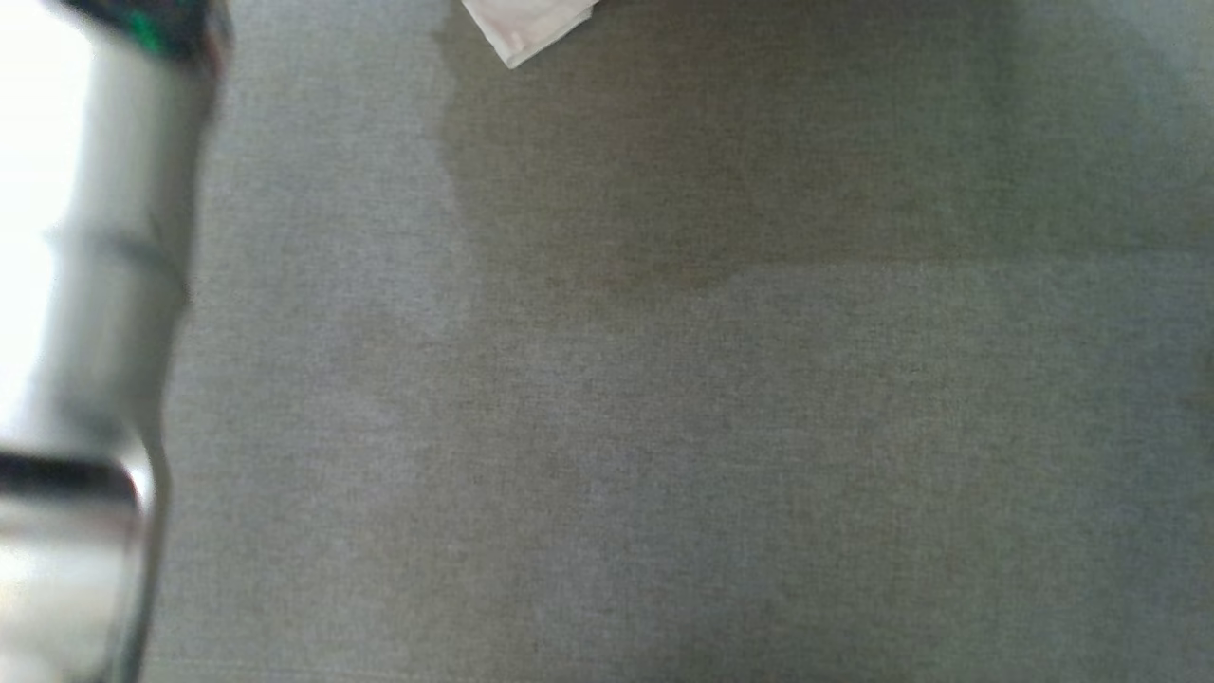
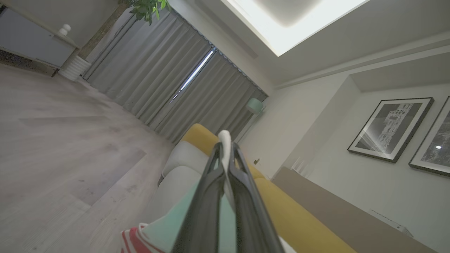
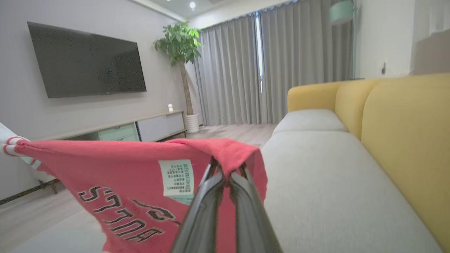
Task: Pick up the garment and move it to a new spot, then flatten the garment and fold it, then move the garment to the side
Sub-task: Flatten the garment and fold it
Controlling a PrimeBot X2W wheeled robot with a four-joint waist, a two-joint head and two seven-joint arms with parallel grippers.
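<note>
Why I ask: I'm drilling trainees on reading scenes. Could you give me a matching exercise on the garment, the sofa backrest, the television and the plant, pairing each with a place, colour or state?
Column one:
1. garment
2. sofa backrest
3. television
4. plant

Column two:
A. yellow
B. pinched in the right claw
C. standing beside the curtains
D. fixed to the wall

Pairs: 1-B, 2-A, 3-D, 4-C.
</note>
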